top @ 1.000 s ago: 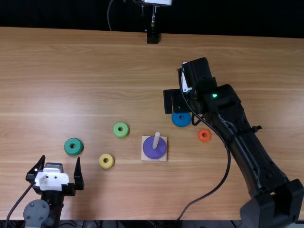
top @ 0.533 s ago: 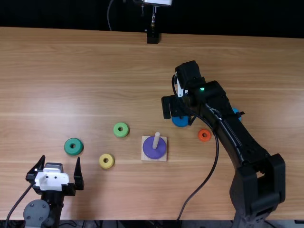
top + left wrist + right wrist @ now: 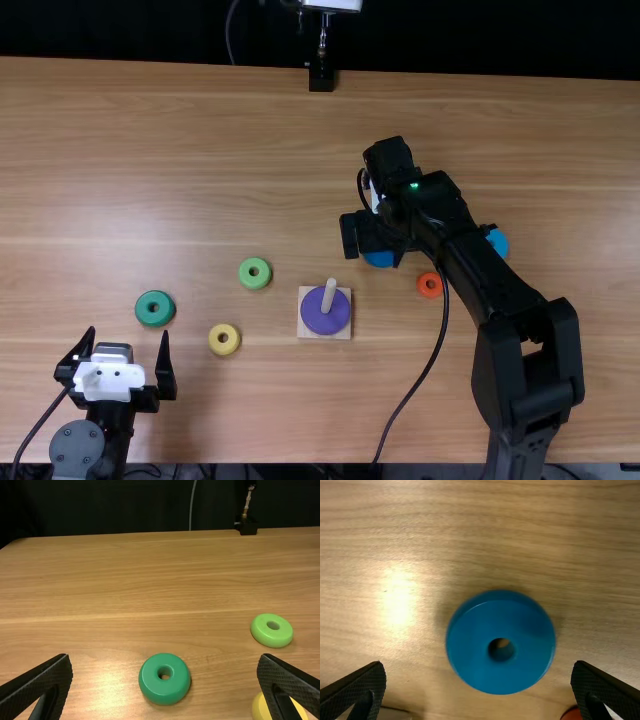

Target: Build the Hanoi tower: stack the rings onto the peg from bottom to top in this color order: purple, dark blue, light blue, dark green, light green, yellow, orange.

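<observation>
a smooth, holed, seemingly dark blue ring [image 3: 470, 655] lies beneath the spread right gripper [image 3: 374, 257], the left gripper [image 3: 128, 331] spread by the table's [image 3: 200, 150] near edge.

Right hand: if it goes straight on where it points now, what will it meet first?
Probably the darker blue ring, lined up between its open fingers, but depth is unclear and they might reach the table first.

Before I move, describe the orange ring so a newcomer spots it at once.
On the wooden table, find the square base whose peg carries the purple ring. To its right, beside the right arm, lies the orange ring. It is clearly smaller than both nearby blue rings.
</observation>
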Tool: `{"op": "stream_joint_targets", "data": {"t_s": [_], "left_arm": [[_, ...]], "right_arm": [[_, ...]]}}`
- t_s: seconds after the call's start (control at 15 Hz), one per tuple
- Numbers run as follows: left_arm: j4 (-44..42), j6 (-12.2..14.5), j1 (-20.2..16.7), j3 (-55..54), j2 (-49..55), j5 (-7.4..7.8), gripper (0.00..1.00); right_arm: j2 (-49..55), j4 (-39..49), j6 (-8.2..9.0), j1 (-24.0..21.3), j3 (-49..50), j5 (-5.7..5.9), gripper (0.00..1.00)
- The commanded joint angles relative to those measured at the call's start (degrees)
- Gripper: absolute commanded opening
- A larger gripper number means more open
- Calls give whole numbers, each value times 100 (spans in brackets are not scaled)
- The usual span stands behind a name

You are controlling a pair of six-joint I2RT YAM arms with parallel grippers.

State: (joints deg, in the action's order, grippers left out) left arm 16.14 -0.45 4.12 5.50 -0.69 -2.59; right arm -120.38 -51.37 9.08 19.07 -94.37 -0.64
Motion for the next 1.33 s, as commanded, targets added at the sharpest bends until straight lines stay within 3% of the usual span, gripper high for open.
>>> {"op": "stream_joint_targets", "data": {"t_s": [0.0,1.27], "left_arm": [[63,-40,1,-312,69,-36,100],[63,-40,1,-312,69,-36,100]], "right_arm": [[-188,-16,-1,-123,50,-20,100],[-645,5,9,-228,-20,-9,100]]}}
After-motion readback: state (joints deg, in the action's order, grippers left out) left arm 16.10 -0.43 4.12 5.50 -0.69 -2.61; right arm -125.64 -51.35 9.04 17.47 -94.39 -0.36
